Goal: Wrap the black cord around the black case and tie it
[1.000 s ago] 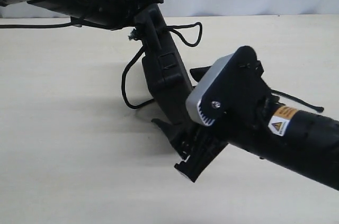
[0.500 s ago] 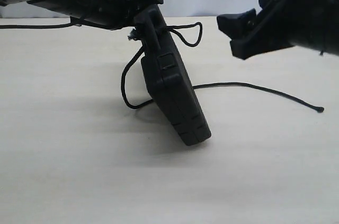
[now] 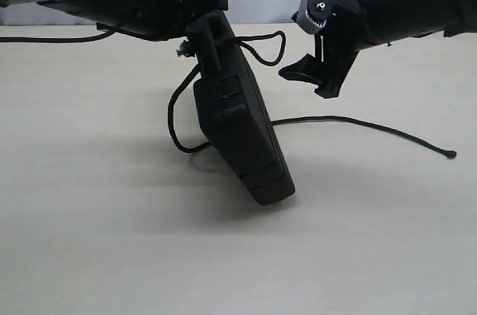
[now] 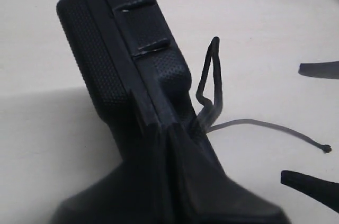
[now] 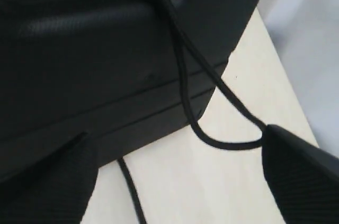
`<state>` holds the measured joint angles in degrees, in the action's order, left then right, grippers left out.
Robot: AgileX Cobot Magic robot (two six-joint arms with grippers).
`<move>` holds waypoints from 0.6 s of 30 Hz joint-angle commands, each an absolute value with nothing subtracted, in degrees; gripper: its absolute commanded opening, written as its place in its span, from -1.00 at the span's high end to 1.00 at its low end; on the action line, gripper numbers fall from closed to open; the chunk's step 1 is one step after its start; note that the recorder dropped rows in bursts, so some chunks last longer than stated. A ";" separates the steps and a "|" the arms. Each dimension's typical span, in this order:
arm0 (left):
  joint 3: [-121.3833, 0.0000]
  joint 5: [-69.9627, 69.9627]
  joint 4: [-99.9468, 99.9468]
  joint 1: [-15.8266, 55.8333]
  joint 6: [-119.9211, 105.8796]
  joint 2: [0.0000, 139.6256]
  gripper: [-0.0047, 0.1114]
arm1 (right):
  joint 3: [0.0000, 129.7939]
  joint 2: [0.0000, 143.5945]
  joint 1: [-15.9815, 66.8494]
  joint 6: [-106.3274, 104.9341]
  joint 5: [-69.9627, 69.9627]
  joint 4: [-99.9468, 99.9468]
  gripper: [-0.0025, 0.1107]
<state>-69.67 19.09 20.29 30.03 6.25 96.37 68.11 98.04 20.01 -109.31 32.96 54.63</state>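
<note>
Two arms work the black case (image 3: 238, 129) in the exterior view: the left gripper (image 3: 195, 4) clamps its handle end, propping it tilted on one corner on the tabletop (image 3: 112, 218), while the right gripper (image 3: 313, 80) has swung across beside the handle, jaws apart and empty. The left wrist view shows the black cord (image 4: 212, 75) kinked beside the case, its tail lying loose. The right wrist view frames a slack loop between the spread jaws, probably the next grab; wrapping looks barely begun.
</note>
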 commanded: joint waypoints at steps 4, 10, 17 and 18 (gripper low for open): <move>-69.44 18.14 19.98 29.99 5.87 96.50 0.92 | 71.80 104.33 20.79 -121.43 33.07 65.33 -0.43; -69.44 17.99 19.98 29.99 5.65 96.50 0.92 | 75.22 106.76 25.70 -121.43 29.62 64.83 -0.43; -69.44 17.90 19.98 29.99 5.64 96.50 0.92 | 75.22 110.97 26.16 -121.43 25.73 65.24 -0.18; -69.44 17.98 19.76 29.99 5.64 96.50 0.92 | 75.22 111.06 26.16 -120.92 25.73 65.24 -0.17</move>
<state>-69.67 18.32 20.03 30.03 5.91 96.48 75.03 110.61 26.13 -119.40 26.14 64.77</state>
